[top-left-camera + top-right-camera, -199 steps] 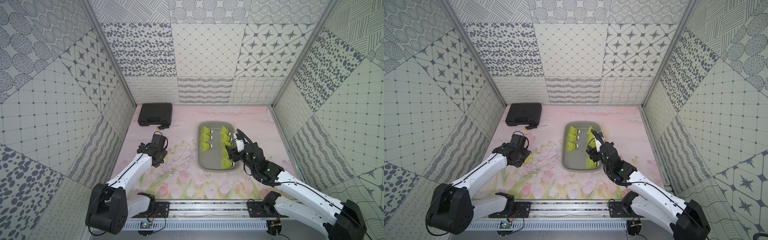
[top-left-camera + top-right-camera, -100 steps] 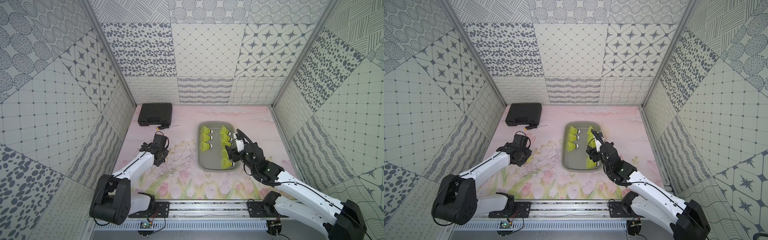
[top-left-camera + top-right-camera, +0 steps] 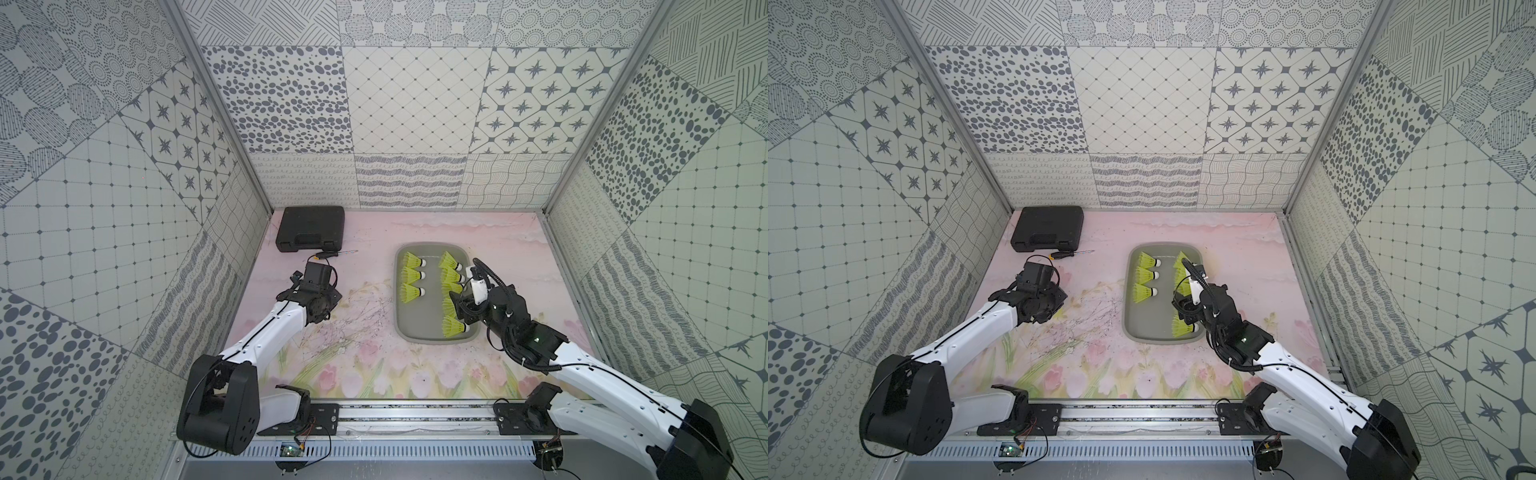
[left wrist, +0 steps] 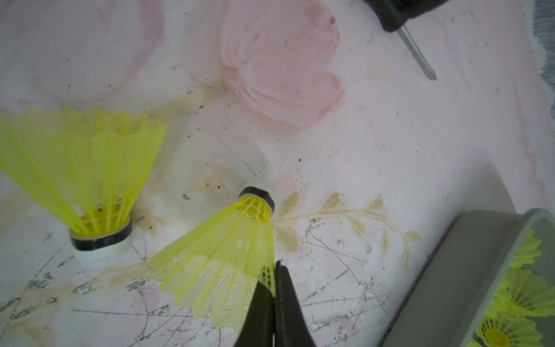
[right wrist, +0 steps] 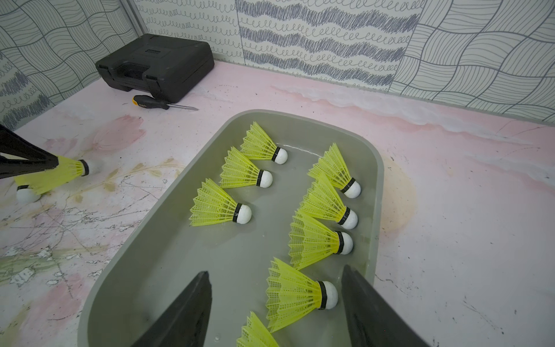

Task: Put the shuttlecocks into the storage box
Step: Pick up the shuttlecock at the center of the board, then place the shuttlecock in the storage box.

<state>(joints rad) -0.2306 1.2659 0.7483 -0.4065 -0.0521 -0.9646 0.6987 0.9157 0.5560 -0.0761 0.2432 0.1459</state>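
Pink flower-printed matting [image 3: 374, 365], scuffed and speckled with grit, covers the floor of a booth whose walls [image 3: 415, 104] carry grey-on-white patterns. Out on that matting the left gripper [image 4: 274, 281] has its two black tapered fingers pressed together on one shuttlecock [image 4: 228, 255], pinching the thin, ribbed neon-yellow plastic skirt at its flared edge. The dark band and white cork point away from the fingers, and whether the cork touches the matting is hard to tell. Just beside it a second shuttlecock [image 4: 87, 180] lies on its side. The right gripper [image 5: 276, 272] hangs over the robot-side end of the storage box [image 5: 186, 186] with its wedge-shaped black fingers spread wide, gripping nothing; one shuttlecock lying in the box shows between them. The box is a shallow, smooth grey plastic tray with rounded corners and low flared walls, sitting right of centre in both top views. Eight shuttlecocks [image 5: 219, 207] lie on their sides in it, three in one row and five in the other, which with the two outside makes ten. In the back-left corner rests one black hard case [image 5: 156, 64] with a moulded handle. Just in front of it lies one screwdriver [image 5: 156, 103] with a slim metal shaft.
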